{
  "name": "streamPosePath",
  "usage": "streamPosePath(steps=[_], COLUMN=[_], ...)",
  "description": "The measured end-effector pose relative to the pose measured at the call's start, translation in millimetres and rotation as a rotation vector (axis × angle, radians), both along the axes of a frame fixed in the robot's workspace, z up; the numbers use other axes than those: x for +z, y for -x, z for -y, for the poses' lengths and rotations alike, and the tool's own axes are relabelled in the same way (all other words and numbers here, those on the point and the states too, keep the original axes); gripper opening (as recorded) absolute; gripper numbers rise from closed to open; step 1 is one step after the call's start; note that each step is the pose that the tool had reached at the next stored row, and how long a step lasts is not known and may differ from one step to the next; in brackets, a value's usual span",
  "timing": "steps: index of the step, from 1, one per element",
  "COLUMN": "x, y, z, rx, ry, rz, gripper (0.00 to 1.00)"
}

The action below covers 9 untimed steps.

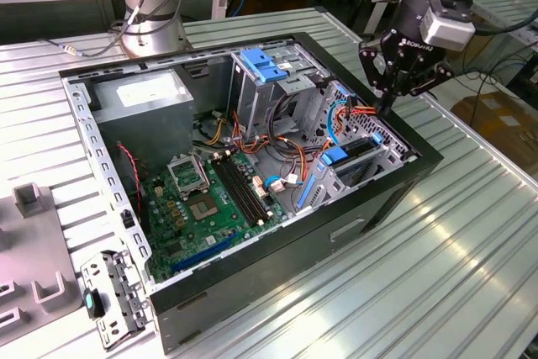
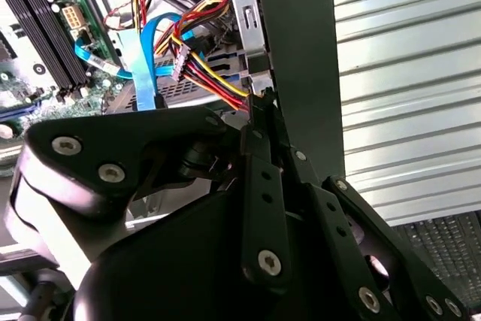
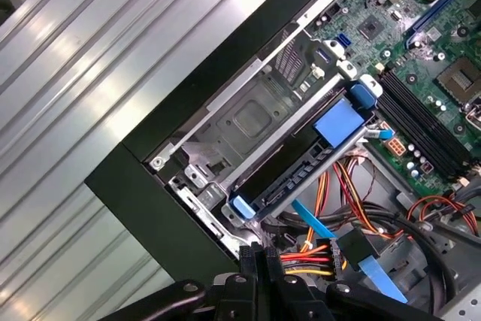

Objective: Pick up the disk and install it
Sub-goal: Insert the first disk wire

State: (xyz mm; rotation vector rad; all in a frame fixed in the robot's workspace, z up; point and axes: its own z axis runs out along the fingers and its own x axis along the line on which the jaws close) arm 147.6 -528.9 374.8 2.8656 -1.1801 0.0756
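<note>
Hovering at the case's corner, hand (image 1: 392, 98) had fingers closed on the cable bundle (image 2: 197, 65) beside the drive cage. Disk (image 3: 301, 174) sat edge-on in the cage (image 3: 248, 122) slot, blue rails showing. Judgement: seating wanted a straight push along the rails, clear of the wires. Beyond: motherboard (image 1: 197, 199), power supply (image 1: 147, 107), ribbed table (image 1: 437, 275).

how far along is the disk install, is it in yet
Mostly done, it seems: the disk lies in a slot of the drive cage, with blue rails at both ends. In hand: a bundle of cables. The gripper has its jaws closed on the cables, at the corner of the case. Left: I cannot tell whether the disk is fully seated or cabled.
</note>
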Motion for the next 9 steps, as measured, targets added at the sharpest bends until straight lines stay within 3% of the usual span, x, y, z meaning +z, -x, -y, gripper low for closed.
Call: streamPosePath(steps=[9], x=[0.1], y=[0.0], z=[-0.1], rx=[-0.177], ry=[0.0001], rz=[0.0000], gripper=[0.16])
